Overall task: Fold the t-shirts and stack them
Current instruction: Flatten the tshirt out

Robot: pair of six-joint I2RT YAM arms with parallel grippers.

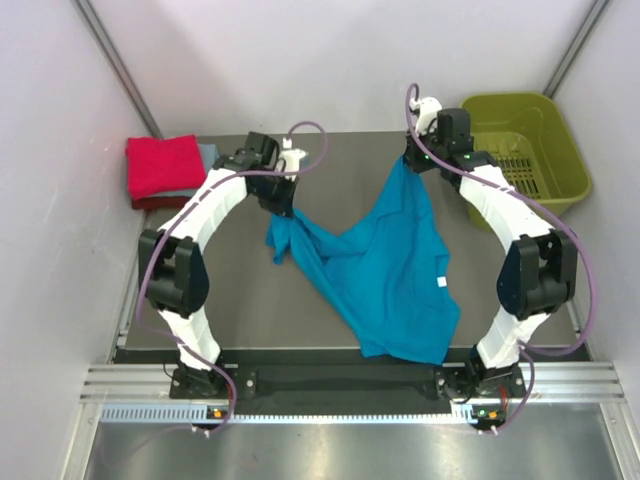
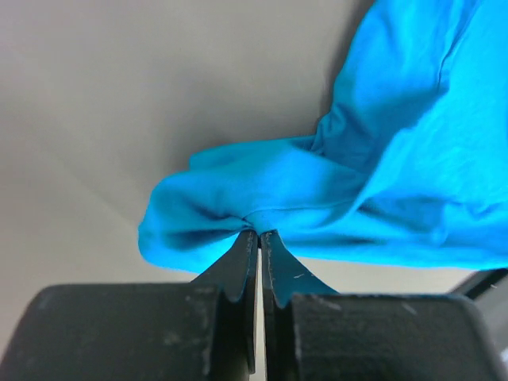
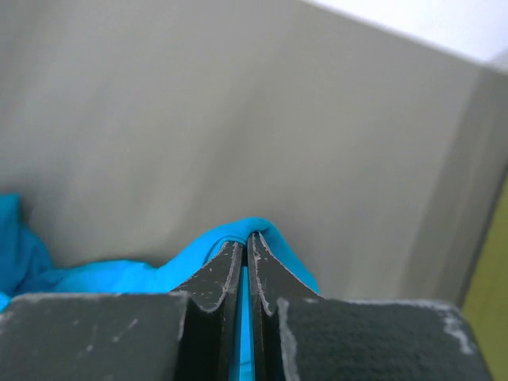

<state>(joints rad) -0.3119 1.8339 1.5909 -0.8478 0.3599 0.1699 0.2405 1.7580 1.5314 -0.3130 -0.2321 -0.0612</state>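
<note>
Now both grippers, left gripper (image 2: 259, 235) and right gripper (image 3: 244, 238), pinch the teal t-shirt (image 1: 385, 265)

Both arms reach up the frame, elbows bowed way out. Left gripper (image 1: 283, 210) sits centre-left, right gripper (image 1: 411, 163) upper right, and both have their jaws pinched tight on the teal shirt (image 1: 385, 265).

One teal shirt (image 1: 390, 270), one red shirt (image 1: 163, 165), seemingly one grey-blue shirt (image 1: 208, 153), one basket (image 1: 545, 125).
</note>
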